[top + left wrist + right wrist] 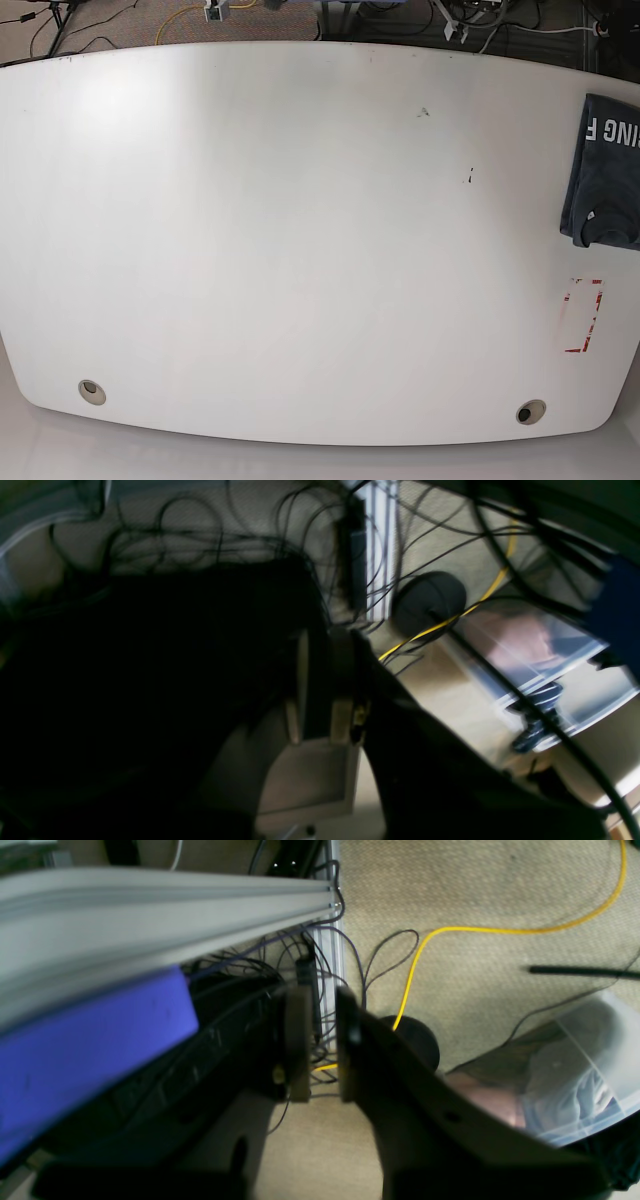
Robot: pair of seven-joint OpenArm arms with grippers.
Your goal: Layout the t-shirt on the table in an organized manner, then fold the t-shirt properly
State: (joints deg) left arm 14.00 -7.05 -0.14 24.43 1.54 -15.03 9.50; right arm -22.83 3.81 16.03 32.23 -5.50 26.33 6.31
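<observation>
The t-shirt [608, 170], dark navy with white lettering, lies folded into a compact block at the table's [300, 250] right edge in the base view. Part of it runs out of frame. Neither arm shows in the base view. In the left wrist view my left gripper [321, 645] hangs over carpet and cables. Its fingers are nearly together and hold nothing. In the right wrist view my right gripper [322, 1000] also points at the floor. Its fingers [298, 1040] are close together, with only a narrow slit between them and nothing in it.
Two round grommet holes [91, 391] [531, 411] sit near the table's front edge, and a red-and-white marking [583, 315] lies below the shirt. On the floor are a yellow cable [415, 965], black cables, an aluminium frame rail [150, 900] and a clear plastic bin [575, 1090].
</observation>
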